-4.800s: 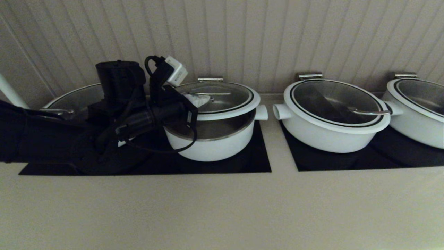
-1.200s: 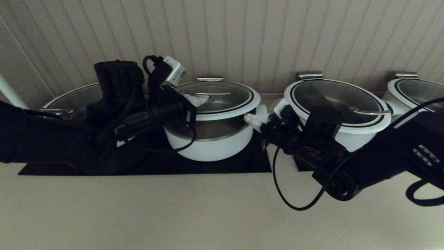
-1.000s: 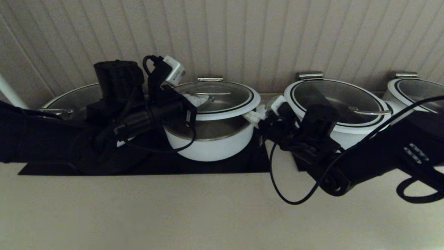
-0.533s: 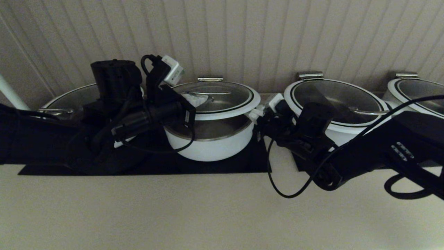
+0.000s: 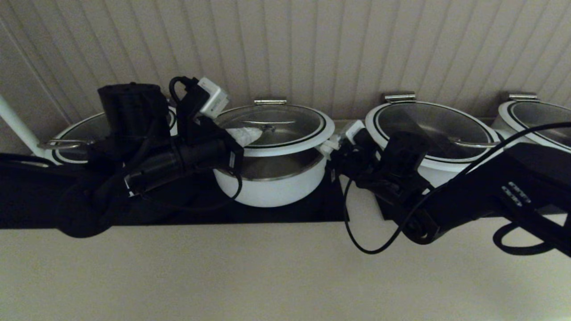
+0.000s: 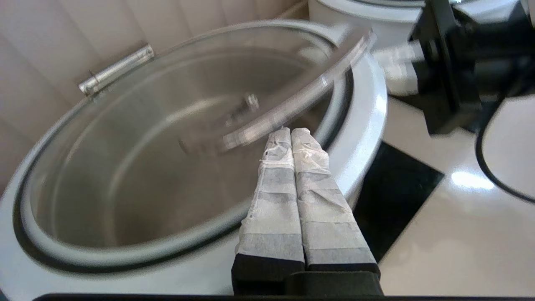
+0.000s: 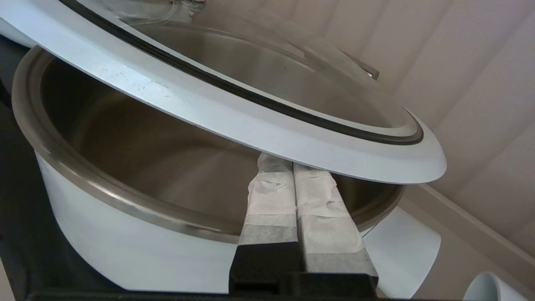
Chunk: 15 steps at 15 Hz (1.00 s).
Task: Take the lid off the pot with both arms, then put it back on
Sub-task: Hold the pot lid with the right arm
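Observation:
The lid [image 5: 276,125] is raised and tilted above the pot [image 5: 272,187], with its front edge clear of the steel rim. My left gripper [image 5: 245,133] is shut and empty over the lid's left side. In the left wrist view its tips [image 6: 291,133] lie just short of the steel bar handle [image 6: 292,104]. My right gripper [image 5: 329,149] is shut at the lid's right edge. In the right wrist view its tips [image 7: 292,165] go under the lid's white rim [image 7: 234,121], above the pot [image 7: 104,217].
A wider white pot with a lid [image 5: 428,147] stands right of the pot, behind my right arm, and another [image 5: 535,129] is at the far right. A third [image 5: 76,142] is behind my left arm. Black mats [image 5: 312,209] lie under the pots. The panelled wall is close behind.
My right arm has come in from the right and put its shut fingers under the lid's right rim. My left arm has shifted left, away from the handle. The lid stays raised.

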Motion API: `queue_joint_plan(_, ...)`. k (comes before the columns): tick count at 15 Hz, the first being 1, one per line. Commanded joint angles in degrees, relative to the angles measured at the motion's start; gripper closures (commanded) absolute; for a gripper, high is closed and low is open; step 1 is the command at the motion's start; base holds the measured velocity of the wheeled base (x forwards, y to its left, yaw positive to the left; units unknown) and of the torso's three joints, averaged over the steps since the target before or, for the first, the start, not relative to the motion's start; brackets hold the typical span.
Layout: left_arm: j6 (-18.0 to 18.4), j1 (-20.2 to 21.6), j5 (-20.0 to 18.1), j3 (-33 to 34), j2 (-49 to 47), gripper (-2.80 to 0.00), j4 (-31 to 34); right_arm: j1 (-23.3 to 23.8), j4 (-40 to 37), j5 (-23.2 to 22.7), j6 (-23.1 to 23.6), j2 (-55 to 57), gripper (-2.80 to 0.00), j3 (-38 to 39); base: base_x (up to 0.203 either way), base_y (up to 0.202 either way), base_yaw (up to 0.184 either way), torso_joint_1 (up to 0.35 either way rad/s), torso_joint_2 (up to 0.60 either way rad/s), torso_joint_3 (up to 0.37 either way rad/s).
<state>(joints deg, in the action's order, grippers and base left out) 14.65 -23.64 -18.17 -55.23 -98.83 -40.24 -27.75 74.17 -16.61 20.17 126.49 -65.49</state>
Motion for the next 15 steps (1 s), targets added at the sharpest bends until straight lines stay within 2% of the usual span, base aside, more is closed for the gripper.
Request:
queue_joint_plan(1, 0.0, 0.1, -0.1, 2.1, 1.8, 0.0, -0.1, 0.0, 0.6, -0.1, 0.1, -0.4, 0.0, -0.6, 0.0, 0.0, 0.0, 0.0, 0.0, 0.0)
queue_joint_plan(4, 0.0, 1.5, -0.1, 6.0, 3.7, 0.0, -0.1, 0.1, 0.5, -0.1, 0.1, -0.5, 0.0, -1.0, 0.0, 0.0, 0.0, 0.0, 0.0, 0.0)
queue_joint_plan(7, -0.4, 4.6, -0.2, 9.2, 5.7, 0.0, -0.3, 0.2, 0.5, -0.1, 0.1, -0.4, 0.0, -1.0, 0.0, 0.0, 0.0, 0.0, 0.0, 0.0)
queue_joint_plan(11, -0.6, 8.2, -0.3, 9.3, 7.2, 0.0, -0.3, 0.7, 0.5, -0.1, 0.1, -0.2, 0.0, -1.0, 0.0, 0.0, 0.0, 0.0, 0.0, 0.0)
queue_joint_plan(15, -0.9, 8.7, -0.2, 10.0, 9.7, 0.0, -0.2, 0.9, 0.5, -0.1, 0.1, -0.2, 0.0, -1.0, 0.0, 0.0, 0.0, 0.0, 0.0, 0.0)
